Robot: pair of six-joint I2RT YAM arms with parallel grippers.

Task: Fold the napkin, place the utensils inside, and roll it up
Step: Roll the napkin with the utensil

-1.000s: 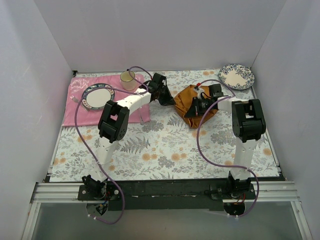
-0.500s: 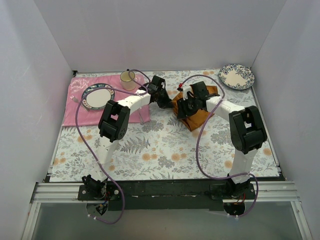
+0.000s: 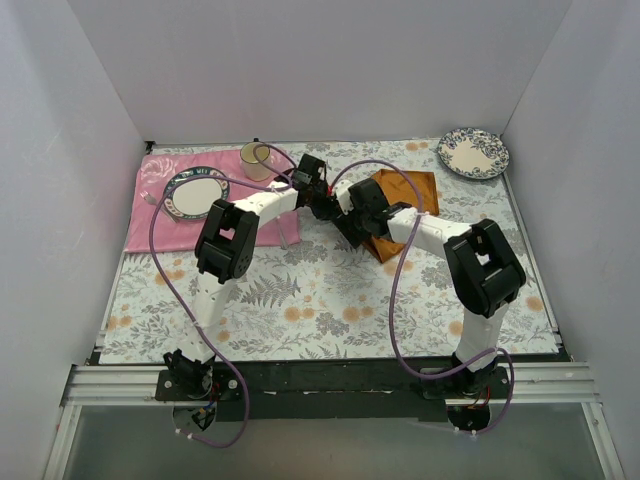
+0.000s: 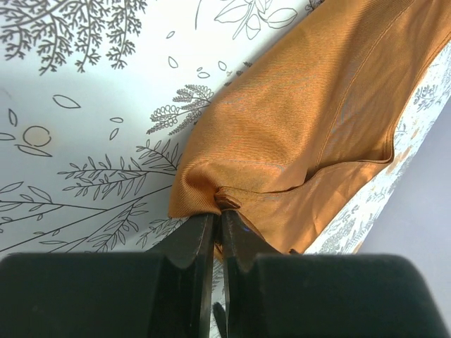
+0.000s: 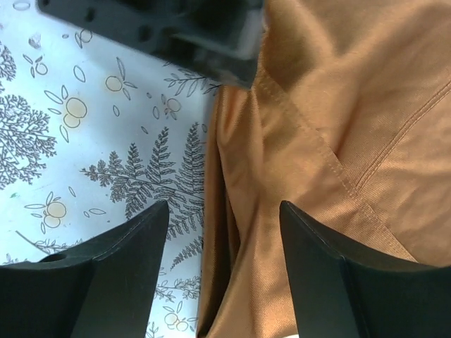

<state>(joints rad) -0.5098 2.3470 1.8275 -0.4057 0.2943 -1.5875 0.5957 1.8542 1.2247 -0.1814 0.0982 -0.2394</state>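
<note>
The rust-orange napkin (image 3: 408,193) lies folded on the floral cloth behind the table's middle. Its left corner is pinched in my left gripper (image 3: 324,204), whose jaws are shut on a bunched bit of hem (image 4: 227,201). In the left wrist view the napkin (image 4: 310,120) spreads away to the upper right. My right gripper (image 3: 351,219) hovers open over the napkin's left edge (image 5: 232,176), close beside the left one, with nothing between its fingers (image 5: 134,239). A small pale shape (image 3: 288,233) lies half under the left forearm; I cannot tell whether it is the utensils.
A pink placemat (image 3: 145,222) at the back left carries a blue-rimmed plate (image 3: 196,192). A cream cup (image 3: 256,160) stands behind it. A patterned plate (image 3: 473,153) sits in the back right corner. White walls close in three sides.
The right gripper has let go of the napkin, opened, and swung left toward the left gripper. The bunched napkin now lies flatter, spread toward the back right. The left grip is unchanged.
</note>
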